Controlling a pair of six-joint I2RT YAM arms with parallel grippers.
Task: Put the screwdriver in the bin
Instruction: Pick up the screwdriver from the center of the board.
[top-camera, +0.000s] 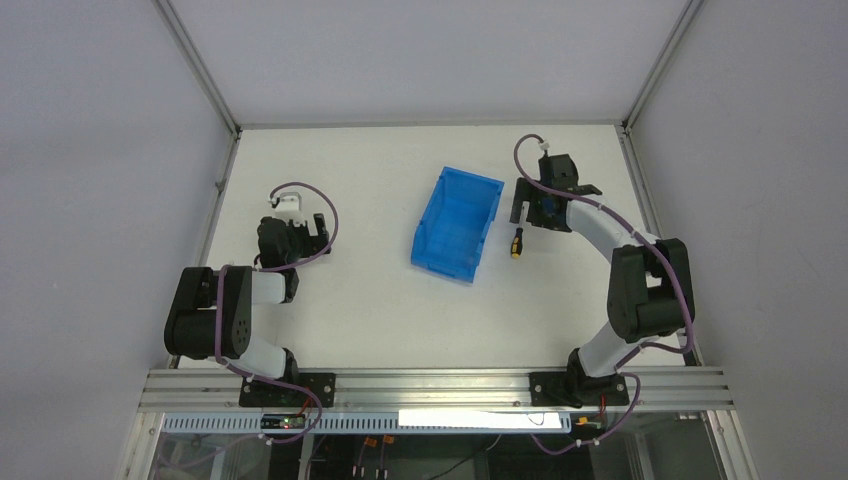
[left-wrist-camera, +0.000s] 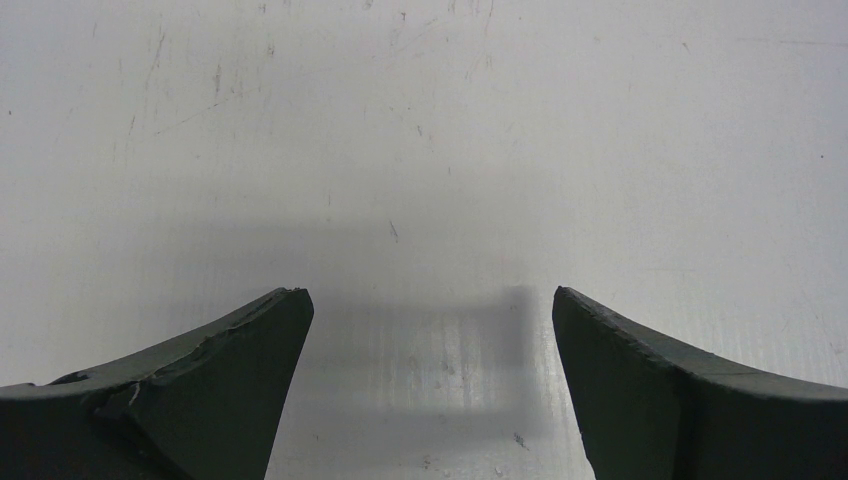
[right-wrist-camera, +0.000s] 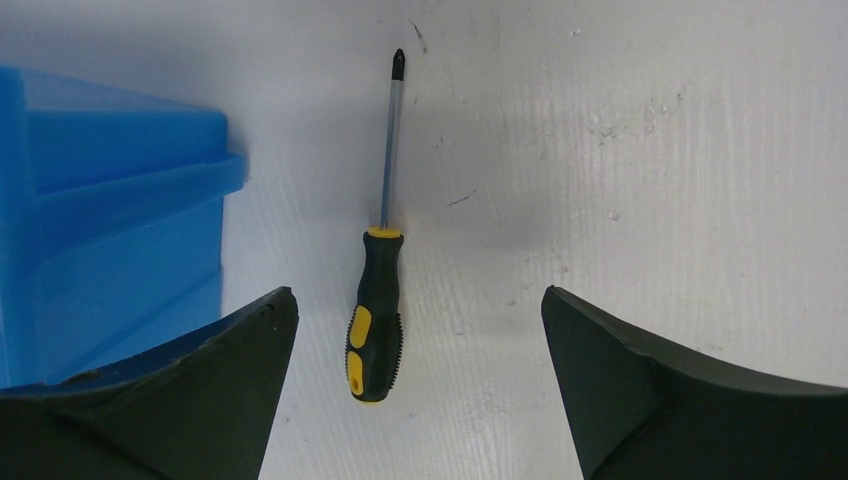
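The screwdriver (top-camera: 516, 243) lies flat on the white table just right of the blue bin (top-camera: 440, 215), which is open-topped and empty. My right gripper (top-camera: 525, 207) is open and hangs low over the screwdriver's shaft end. In the right wrist view the yellow and black handle (right-wrist-camera: 376, 315) lies between my open fingers, nearer the left one, with the shaft pointing away. The bin's wall (right-wrist-camera: 110, 230) is at the left of that view. My left gripper (top-camera: 305, 232) is open and empty over bare table in the left wrist view (left-wrist-camera: 430, 292).
The table's back edge and side frame rails (top-camera: 210, 190) border the work area. The bin stands about a finger's width left of the screwdriver.
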